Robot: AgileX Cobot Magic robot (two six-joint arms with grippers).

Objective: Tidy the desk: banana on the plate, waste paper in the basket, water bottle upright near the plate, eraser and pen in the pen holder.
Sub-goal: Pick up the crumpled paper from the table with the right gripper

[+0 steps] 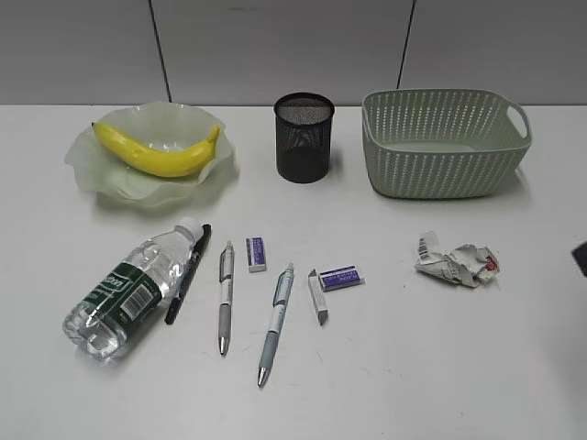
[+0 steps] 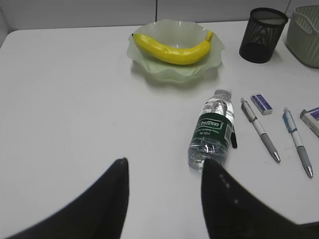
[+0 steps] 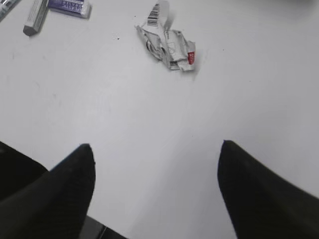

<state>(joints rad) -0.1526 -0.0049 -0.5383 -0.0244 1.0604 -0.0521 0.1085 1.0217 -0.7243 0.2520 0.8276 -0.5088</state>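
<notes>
desk: plain white tabletop point(image 1: 413, 367), matte, faint specks seen in the right wrist view; things laid out across the far and middle parts
room: grey panel wall point(image 1: 275, 46) behind the far edge, split by dark vertical seams
plate: pale green, wavy rim point(image 1: 87, 170), at 10 o'clock from desk centre
banana: yellow point(image 1: 156, 154), lying in the plate, dark tip toward the wall side
pen holder: black mesh cup point(image 1: 304, 137), upright at 12 o'clock, between plate and basket, apart from both
basket: sage-green, perforated point(image 1: 445, 142), at 2 o'clock; nothing seen inside
water bottle: clear, green label point(image 1: 128, 289), lying on its side at 8 o'clock, white cap pointing toward the plate
black pen: point(image 1: 188, 273) lying against the bottle's right side
grey pens: two, point(image 1: 225, 298) and point(image 1: 275, 323), lying near centre, tips toward the near edge
erasers: three; small one point(image 1: 256, 254) just right of the first grey pen, two more point(image 1: 341, 278) and point(image 1: 317, 296) touching at 5 o'clock of the holder
waste paper: crumpled white wad, barcode and red print point(image 1: 456, 262), on bare desk at 4 o'clock, below the basket
left gripper: point(image 2: 164, 172) fingers part open, holding nothing, above bare desk near the bottle's base
right gripper: point(image 3: 157, 157) fingers spread wide, holding nothing, wad at its 12 o'clock, well apart
</notes>
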